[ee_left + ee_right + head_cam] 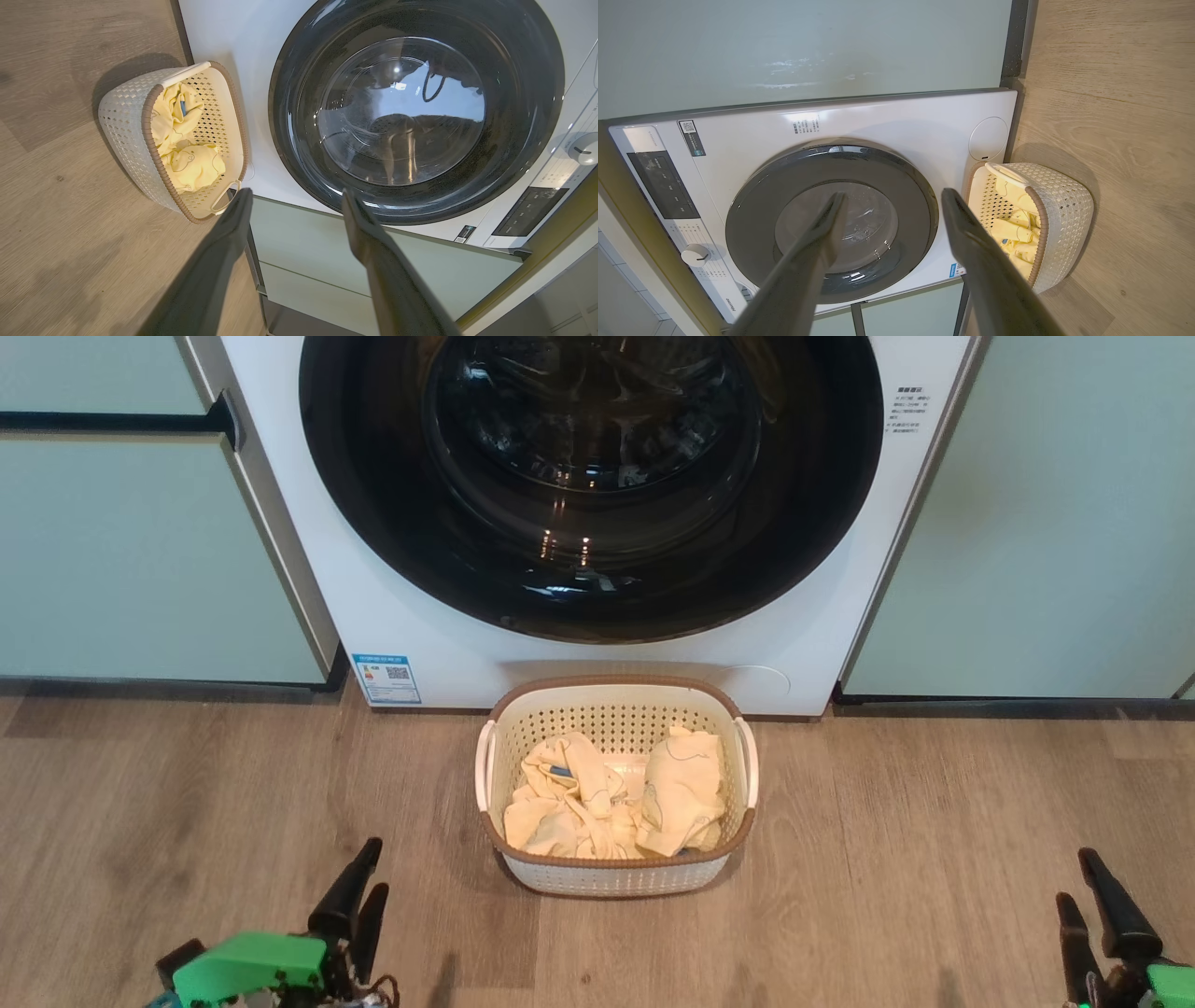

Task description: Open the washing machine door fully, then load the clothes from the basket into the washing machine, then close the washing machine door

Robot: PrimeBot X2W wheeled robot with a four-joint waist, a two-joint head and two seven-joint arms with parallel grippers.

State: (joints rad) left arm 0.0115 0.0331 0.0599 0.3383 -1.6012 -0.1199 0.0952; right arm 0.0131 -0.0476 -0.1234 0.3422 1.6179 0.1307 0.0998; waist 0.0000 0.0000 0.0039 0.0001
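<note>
The white washing machine stands ahead with its round black-rimmed glass door shut flat against the front. On the wood floor right in front of it sits the cream basket with a brown rim, holding pale yellow clothes with blue trim. My left gripper is low at the left, open and holding nothing, well short of the basket. My right gripper is low at the far right, also open and holding nothing. Both wrist views show the door and basket beyond spread fingers.
Pale green cabinet panels flank the machine on both sides, the right one close to the door's edge. Wood floor spreads around the basket. A control panel and dial sit at the machine's top.
</note>
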